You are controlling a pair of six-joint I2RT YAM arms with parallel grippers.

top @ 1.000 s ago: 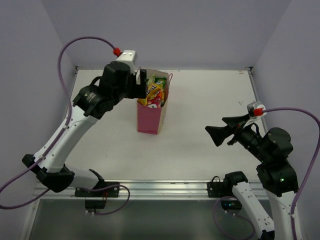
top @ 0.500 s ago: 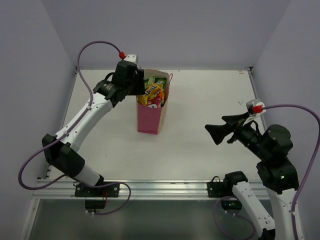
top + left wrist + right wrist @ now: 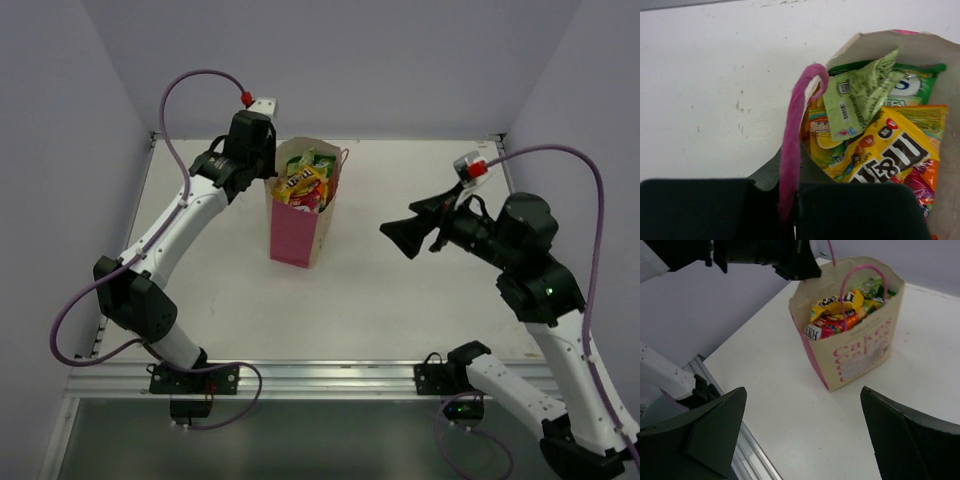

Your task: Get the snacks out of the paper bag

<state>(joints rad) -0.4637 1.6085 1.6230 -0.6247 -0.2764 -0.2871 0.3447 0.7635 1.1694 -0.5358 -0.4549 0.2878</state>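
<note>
The paper bag (image 3: 296, 238) stood upright, snacks (image 3: 303, 185) bunched in its open top. The left gripper (image 3: 788, 200), nearer, pinched the bag's pink cord handle (image 3: 790, 145) at its left rim. The right gripper (image 3: 405, 226) gaped wide, well apart to the bag's right.

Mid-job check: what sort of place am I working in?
Probably a lab robot cell: bare white table, plain lavender walls on three sides, and both arms bolted to a metal rail.

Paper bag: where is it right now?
In the top view the paper bag stands upright left of table centre; the left gripper pinches its cord handle at the left rim, the open right gripper off to its right.
</note>
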